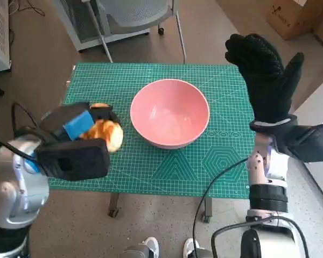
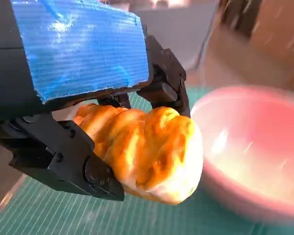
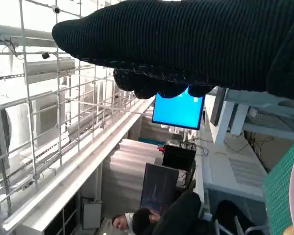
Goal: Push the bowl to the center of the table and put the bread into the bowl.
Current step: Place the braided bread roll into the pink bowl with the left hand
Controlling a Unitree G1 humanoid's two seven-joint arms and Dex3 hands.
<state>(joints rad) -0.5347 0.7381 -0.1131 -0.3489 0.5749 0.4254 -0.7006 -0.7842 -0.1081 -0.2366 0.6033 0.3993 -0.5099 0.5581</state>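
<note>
At the lower left of the head view the left hand [image 1: 78, 141] grips the one bread roll [image 1: 105, 134], its black fingers [image 2: 68, 156] wrapped round the golden loaf — the left wrist view shows the bread clasped from both sides, just beside the bowl's rim. One pink bowl [image 1: 169, 113] sits upright at about the middle of the green cutting mat [image 1: 215, 166], with nothing inside it. At the right of the head view the right hand [image 1: 266, 75] is raised above the mat's right edge, its gloved fingers spread and holding nothing — well apart from the bowl. At the top of the frame stands one grey chair [image 1: 134, 16], and one cardboard box [image 1: 293, 16] lies in the upper right corner.
</note>
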